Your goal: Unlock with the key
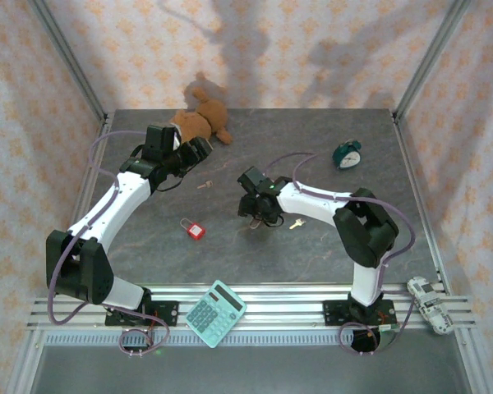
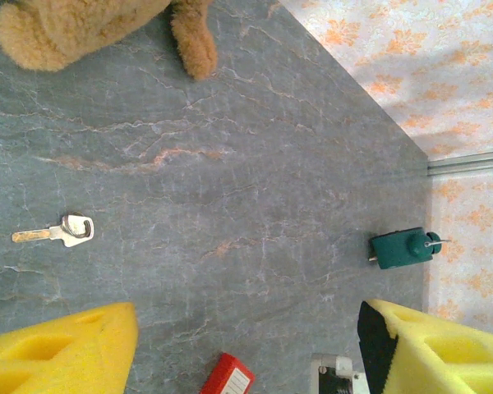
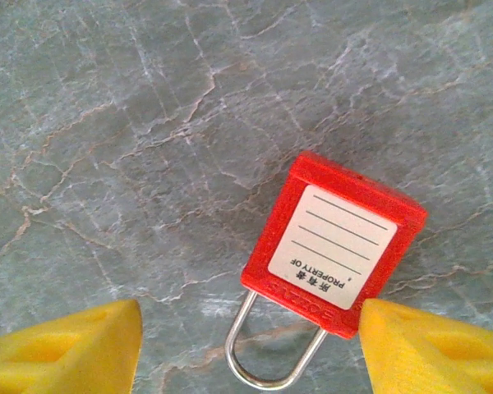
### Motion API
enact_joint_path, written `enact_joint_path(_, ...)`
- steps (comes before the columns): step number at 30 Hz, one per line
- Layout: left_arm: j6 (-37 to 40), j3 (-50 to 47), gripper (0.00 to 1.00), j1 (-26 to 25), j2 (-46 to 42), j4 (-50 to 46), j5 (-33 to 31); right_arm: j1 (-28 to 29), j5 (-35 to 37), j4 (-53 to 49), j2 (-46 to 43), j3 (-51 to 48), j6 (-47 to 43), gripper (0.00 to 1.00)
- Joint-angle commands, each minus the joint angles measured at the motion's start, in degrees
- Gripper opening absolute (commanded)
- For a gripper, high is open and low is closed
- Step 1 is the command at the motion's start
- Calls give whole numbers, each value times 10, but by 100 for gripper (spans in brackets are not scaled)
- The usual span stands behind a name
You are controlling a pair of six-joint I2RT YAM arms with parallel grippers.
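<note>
Red padlock point(image 1: 195, 230) lies flat on the table point(image 1: 312, 131), a little toward 7 o'clock of the table's centre in the top view. I read its long axis as running 10 to 4 o'clock, shackle end at 10. From the right wrist camera a second red padlock sits label up, shackle toward 7 o'clock, body toward 1. One key point(image 2: 53, 234) lies flat near the left gripper point(image 2: 248, 328); in the left wrist view its blade points to 9 o'clock and its ringed head to 3. A second key point(image 1: 296, 223) rests beside the right forearm. Right gripper point(image 3: 251, 320): fingers point(image 3: 427, 353) spread wide, nothing clamped; the tip at 5 o'clock of the frame sits just beside the second padlock's corner (contact or not, I cannot tell). Left gripper: fingers wide apart too, gripping nothing, above bare table. Right arm rises from its base at 5 o'clock, elbow up, forearm running toward 9, wrist tipped down. Left arm stretches from 7 o'clock toward 11, ending beside the teddy bear point(image 1: 201, 123).
</note>
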Motion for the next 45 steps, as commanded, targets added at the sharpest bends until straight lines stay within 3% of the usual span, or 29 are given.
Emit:
enact_joint_path(1,-7,1,72,-1,-6,-7,5,0,9,-19,-28,14,3,70)
enact_joint_path(6,-8,-2,72,-3,-12,-4,4,-9,148,-65,-123,-17,-81,68)
enact_joint_path(8,-9,-3,72,-7,-14,-2,5,-25,214,-87,-149,-36,-120,63)
enact_joint_path(10,-7,-4,72,-15,-14,2,12,-59,241,-125,-158,-48,-152,51)
enact_joint_path(14,-2,0,72,-39,-7,3,23,-120,168,-103,-192,-113,-205,38)
enact_joint_path(19,22,14,72,-75,15,7,55,-134,104,-72,-188,-152,-227,21)
enact_joint_path(28,50,33,72,-112,40,-20,60,-154,75,-49,-147,-163,-248,23)
enact_joint_path(45,57,38,72,-119,52,-29,57,-157,74,-52,-129,-182,-247,19)
